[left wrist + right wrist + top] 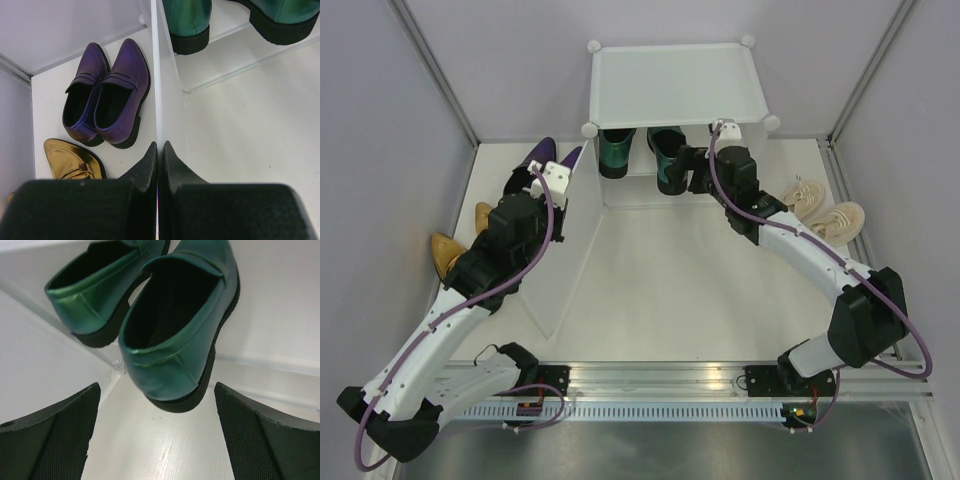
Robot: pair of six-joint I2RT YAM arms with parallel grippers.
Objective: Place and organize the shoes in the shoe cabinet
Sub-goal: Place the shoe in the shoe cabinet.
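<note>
The white shoe cabinet (675, 80) stands at the back. Its frosted door panel (565, 260) is swung open toward me. My left gripper (570, 165) (161, 145) is shut on the door panel's (167, 95) thin edge. Two glossy green loafers (616, 150) (668, 160) sit on the upper shelf, heels outward. My right gripper (682, 165) (156, 386) is open just behind the right loafer's (175, 325) heel, touching nothing. Purple shoes (107, 95) and a gold loafer (70, 160) lie left of the door. Beige sneakers (820, 205) lie to the right.
Grey walls close in the table on the left, back and right. The purple shoes (545, 155) and gold loafers (445, 250) lie between the open door and the left wall. A metal rail (650, 385) carries both arm bases along the near edge.
</note>
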